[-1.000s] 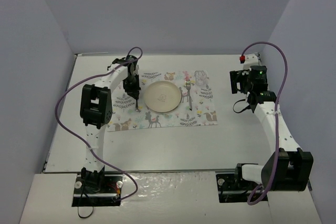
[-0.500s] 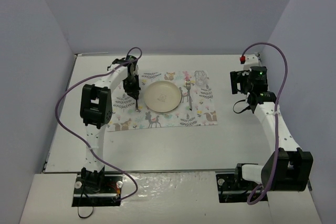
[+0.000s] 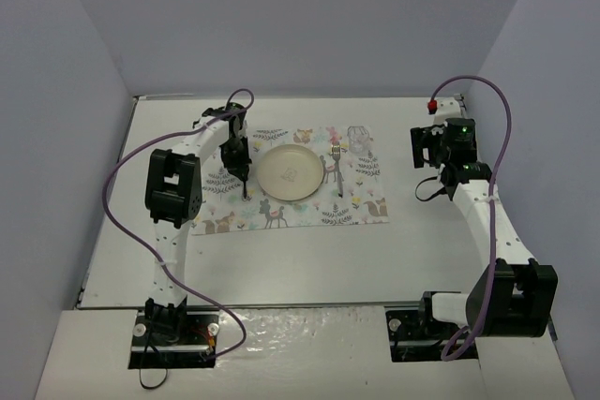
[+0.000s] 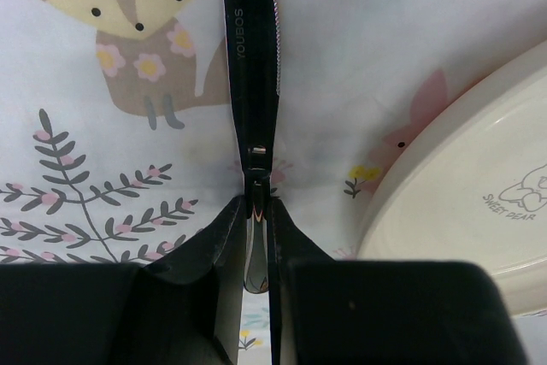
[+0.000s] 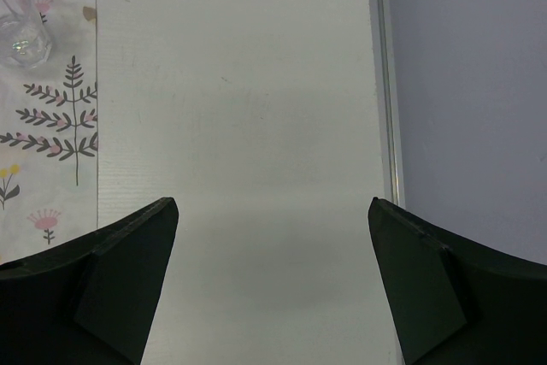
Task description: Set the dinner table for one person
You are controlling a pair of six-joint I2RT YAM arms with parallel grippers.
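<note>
Left wrist view up close: the left gripper [image 4: 255, 218] is pinched narrow on the handle of a knife [image 4: 250, 57], blade pointing away over the animal-print placemat [image 4: 102, 177], just beside the plate [image 4: 461, 203] with the serrated edge facing it. I can't tell if the blade is fully down on the cloth yet. So I'd say we're at the knife-placing step, and the next move needs the jaws to let go and lift straight up without dragging it crooked. Further out, the dinner table [image 3: 281, 259] spreads under everything, with the fork [image 3: 338, 168] on the plate's other side and a glass [image 3: 356, 135] behind that. Way off, the right gripper [image 5: 273, 245] hangs wide open over bare tabletop. Versus a second ago, hardly anything: the left elbow nudged slightly, while the plate and fork haven't budged.
</note>
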